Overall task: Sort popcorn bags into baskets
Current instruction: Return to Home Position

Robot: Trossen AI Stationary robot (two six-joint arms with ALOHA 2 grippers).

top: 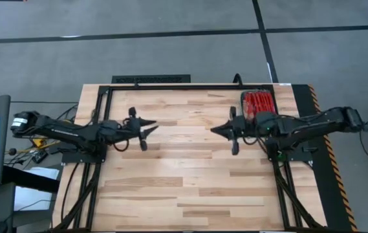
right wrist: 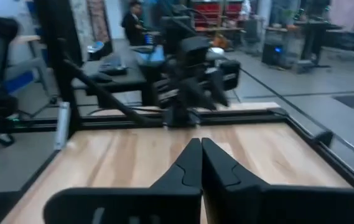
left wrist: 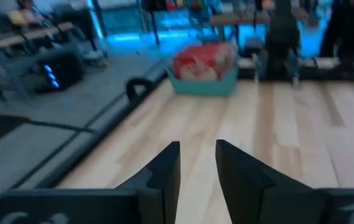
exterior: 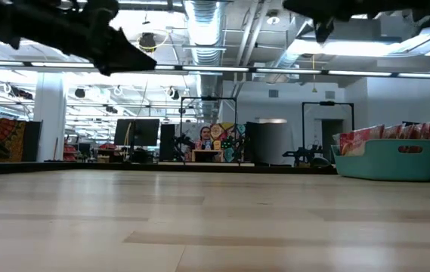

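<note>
Pale wood surface (top: 190,181) spans the frame. Above its middle the left gripper (top: 150,129), fingers slightly parted, faces the right gripper (top: 215,129), whose fingers are pressed together on nothing. The teal bin (exterior: 385,162) sits near a corner on the right arm's side, packed with upright red popcorn bags (exterior: 381,136).

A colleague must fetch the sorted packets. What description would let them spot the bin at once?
Find the light wooden table, then its corner at the high view's upper right, beside the right arm. There sits a small teal bin packed with standing red popcorn bags, the only container on the tabletop.
</note>
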